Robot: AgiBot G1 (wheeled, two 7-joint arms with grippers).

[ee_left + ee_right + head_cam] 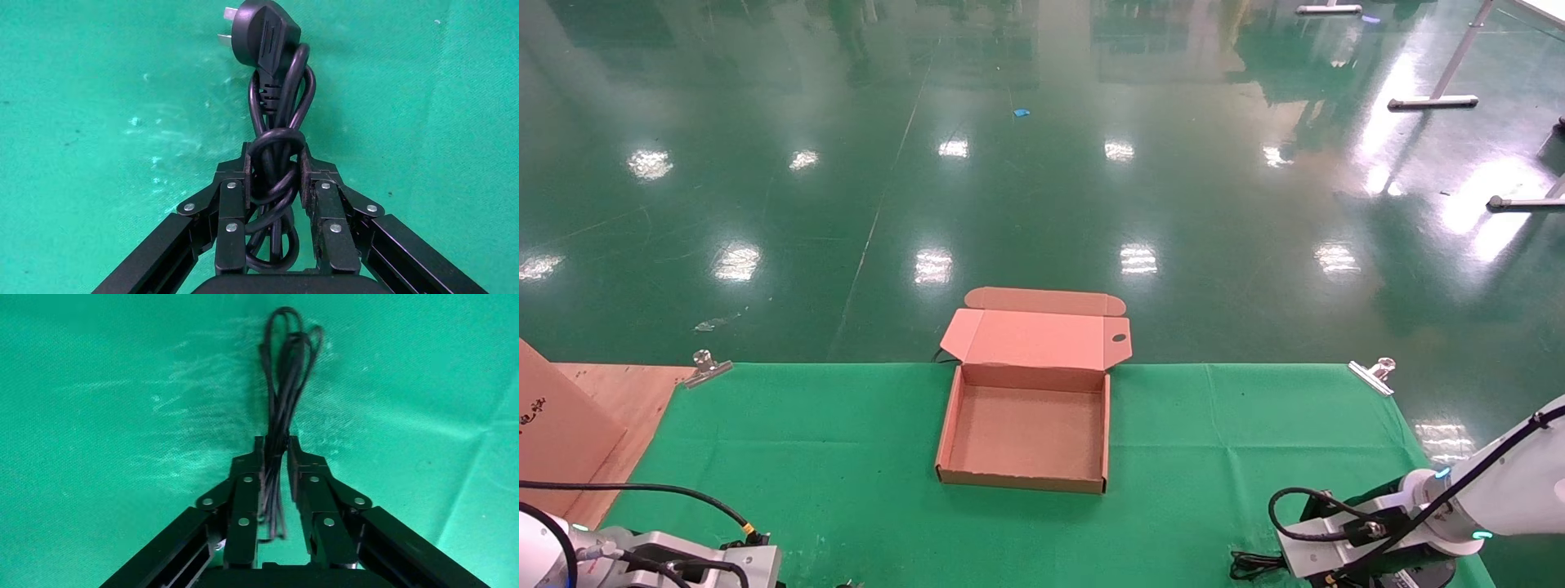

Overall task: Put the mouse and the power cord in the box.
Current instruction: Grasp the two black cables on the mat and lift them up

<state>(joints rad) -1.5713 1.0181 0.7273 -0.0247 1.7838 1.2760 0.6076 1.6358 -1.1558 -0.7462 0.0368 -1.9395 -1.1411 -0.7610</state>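
The left gripper [275, 168] is sitting low at the near left corner of the green cloth-covered table [1222, 441], and its 2 black fingers [235, 202] are pressing in on the bundled black power cord [276, 122] at the bundle's wrapped middle. The chunky black plug with silver prongs is sticking out just beyond the fingertips, over the cloth, while the rest of the loops are trailing back between the fingers toward the wrist.

The right gripper [275, 454] is sitting low at the near right corner of the table, with its 2 fingers [245, 496] nearly closed on a thin black looped cable [284, 367]; the loops are fanning out past the fingertips over the cloth. The mouse body itself is not showing in any view.

The shallow square brown cardboard box [1027, 431] is lying open on the cloth, well ahead of both grippers and between them, with its hinged lid folded back past the far table edge. Its floor is bare.
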